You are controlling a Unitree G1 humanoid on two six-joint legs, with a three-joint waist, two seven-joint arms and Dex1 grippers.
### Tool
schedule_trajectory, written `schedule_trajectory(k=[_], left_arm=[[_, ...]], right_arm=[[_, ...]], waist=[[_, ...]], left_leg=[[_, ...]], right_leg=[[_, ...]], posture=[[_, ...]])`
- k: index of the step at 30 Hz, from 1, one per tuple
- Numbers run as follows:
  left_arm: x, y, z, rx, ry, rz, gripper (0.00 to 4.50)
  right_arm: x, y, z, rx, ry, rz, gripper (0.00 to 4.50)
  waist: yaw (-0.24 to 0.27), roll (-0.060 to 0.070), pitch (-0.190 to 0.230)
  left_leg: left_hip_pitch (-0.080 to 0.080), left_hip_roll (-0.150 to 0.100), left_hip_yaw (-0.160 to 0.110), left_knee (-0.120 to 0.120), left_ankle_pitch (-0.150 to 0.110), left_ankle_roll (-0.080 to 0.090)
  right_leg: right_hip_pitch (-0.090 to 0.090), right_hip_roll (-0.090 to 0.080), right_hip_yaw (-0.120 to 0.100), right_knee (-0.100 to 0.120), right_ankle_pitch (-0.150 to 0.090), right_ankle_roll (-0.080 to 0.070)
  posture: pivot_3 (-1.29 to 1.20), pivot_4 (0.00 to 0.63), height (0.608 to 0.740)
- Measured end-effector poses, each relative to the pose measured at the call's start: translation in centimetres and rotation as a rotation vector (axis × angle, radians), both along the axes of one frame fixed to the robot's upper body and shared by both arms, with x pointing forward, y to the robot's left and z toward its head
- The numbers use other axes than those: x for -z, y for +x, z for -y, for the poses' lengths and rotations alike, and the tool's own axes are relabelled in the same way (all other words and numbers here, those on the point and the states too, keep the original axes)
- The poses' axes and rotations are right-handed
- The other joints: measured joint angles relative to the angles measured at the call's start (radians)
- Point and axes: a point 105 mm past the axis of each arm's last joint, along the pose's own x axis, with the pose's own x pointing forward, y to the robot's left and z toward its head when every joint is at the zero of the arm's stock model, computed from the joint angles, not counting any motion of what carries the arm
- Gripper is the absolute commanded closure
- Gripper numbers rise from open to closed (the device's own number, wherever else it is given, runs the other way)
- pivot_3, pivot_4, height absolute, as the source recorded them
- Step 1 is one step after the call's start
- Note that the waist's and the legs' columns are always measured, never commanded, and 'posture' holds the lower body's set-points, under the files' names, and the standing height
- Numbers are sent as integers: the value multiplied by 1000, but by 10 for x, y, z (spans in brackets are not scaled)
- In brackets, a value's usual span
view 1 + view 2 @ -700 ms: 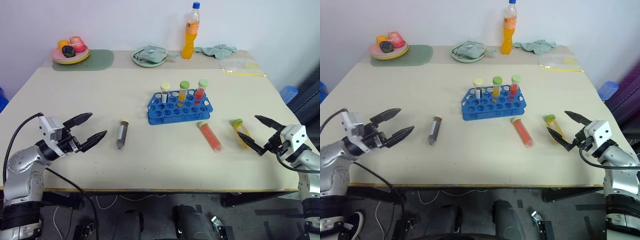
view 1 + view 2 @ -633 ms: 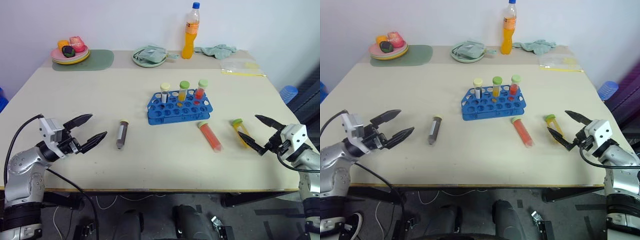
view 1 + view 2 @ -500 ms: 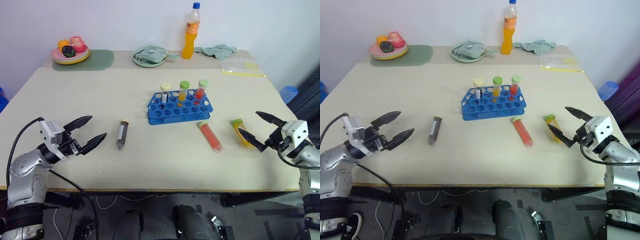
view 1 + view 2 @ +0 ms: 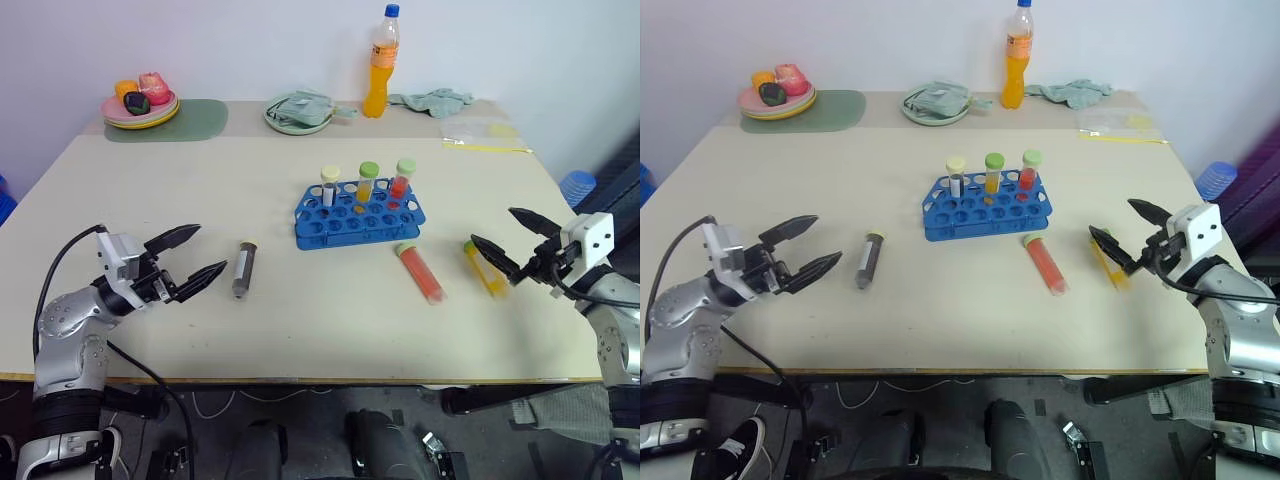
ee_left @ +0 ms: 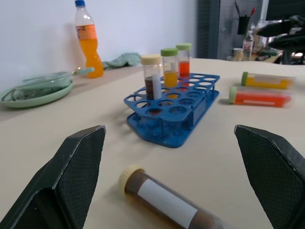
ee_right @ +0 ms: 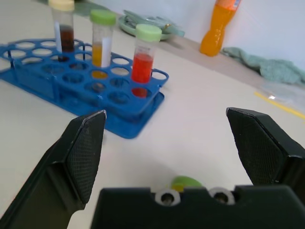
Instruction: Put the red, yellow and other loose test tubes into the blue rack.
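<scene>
Mid-bench (image 4: 150, 190), blue rack (image 4: 360, 216) holds three upright tubes. Near it lie the red tube (image 4: 420, 272), yellow tube (image 4: 484, 266) and grey tube (image 4: 244, 268), long axes running near-to-far. Left hand (image 4: 190, 257) and right hand (image 4: 505, 240) gape empty.

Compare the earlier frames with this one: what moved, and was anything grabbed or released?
The right gripper rose and moved back by the yellow tube, jaws open. The left gripper edged toward the grey tube, also open. Nothing grabbed or released. All three loose tubes, including the red tube, and the blue rack stayed put.
</scene>
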Motion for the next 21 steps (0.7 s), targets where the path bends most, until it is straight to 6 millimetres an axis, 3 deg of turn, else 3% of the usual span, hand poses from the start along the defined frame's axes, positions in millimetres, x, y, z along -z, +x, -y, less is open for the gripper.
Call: schedule_trajectory(k=[4, 8, 10, 14, 17, 21], left_arm=[[-4, 7, 10, 35, 7, 9, 39], [-8, 11, 22, 78, 0, 13, 39], [-8, 12, 26, 91, -2, 11, 39], [-10, 12, 36, 118, -3, 23, 39], [-11, 12, 39, 119, -9, 22, 39], [-9, 7, 37, 112, 5, 14, 39]], right_arm=[[-20, 3, -3, 49, -82, -42, 0], [4, 2, 8, 105, -210, -309, 0], [13, 4, 16, 154, -192, -427, 0], [8, 13, 28, 205, -202, -481, 0], [-6, 19, 21, 159, -157, -446, 0], [-17, 14, -12, 16, -58, -421, 0]], waist=[[4, 0, 0], [5, 0, 0], [1, 0, 0], [-4, 0, 0], [-3, 0, 0], [-1, 0, 0]], left_leg=[[-1, 0, 0, 0, 0, 0], [-1, 0, 0, 1, 0, 0], [-1, 0, 0, 1, 0, 0], [-1, 0, 0, 0, 0, 0], [-1, 0, 0, 0, 0, 0], [-2, 0, 0, -1, 0, 1]], right_leg=[[0, 0, 0, -1, -1, -2], [0, -1, 0, -1, -1, -2], [-1, 0, 0, -1, -1, -2], [-2, 1, 0, -1, -1, -2], [-2, 1, 0, -1, 0, 0], [-2, 0, 0, -1, 1, 1]], posture=[[0, 150, 740], [0, 150, 740], [0, 150, 740], [0, 150, 740], [0, 150, 740], [0, 150, 740]])
